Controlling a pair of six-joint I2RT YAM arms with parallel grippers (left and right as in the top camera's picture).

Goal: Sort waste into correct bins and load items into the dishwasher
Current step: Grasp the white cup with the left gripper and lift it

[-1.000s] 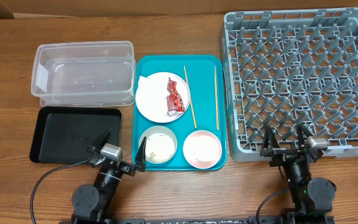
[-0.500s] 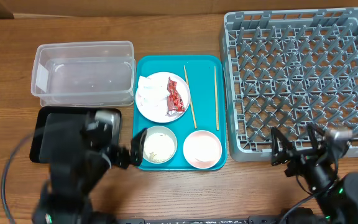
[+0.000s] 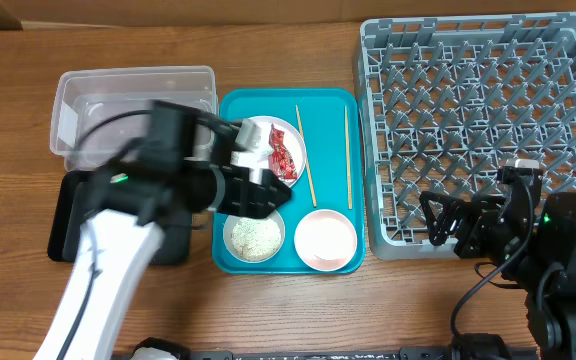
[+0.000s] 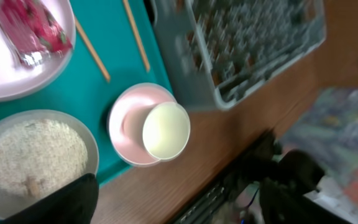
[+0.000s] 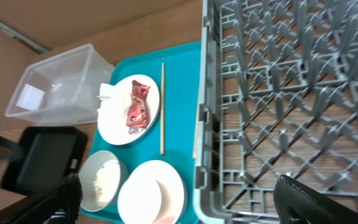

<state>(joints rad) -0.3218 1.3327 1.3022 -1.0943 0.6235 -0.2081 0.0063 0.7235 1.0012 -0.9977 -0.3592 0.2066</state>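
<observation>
A pale plate (image 3: 258, 165) on the teal tray holds the red wrapper (image 3: 283, 158) and a white napkin (image 3: 240, 134). A bowl of rice (image 3: 254, 238) and a pink bowl (image 3: 325, 240) sit at the tray's front. The left wrist view shows a tiny cup (image 4: 165, 129) inside the pink bowl. Two chopsticks (image 3: 303, 155) (image 3: 348, 155) lie on the tray. My left gripper (image 3: 256, 192) is open and empty, hovering over the plate's front edge. My right gripper (image 3: 446, 222) is open and empty at the front edge of the grey dish rack (image 3: 488, 110).
The clear tub (image 3: 133, 110) stands at the back left, with the black tray (image 3: 73, 215) in front of it, partly under my left arm. The teal tray (image 3: 328, 110) lies between the tub and the rack.
My left arm has risen from the table's front edge and swung forward and right, over the teal tray. My right arm has also lifted.
</observation>
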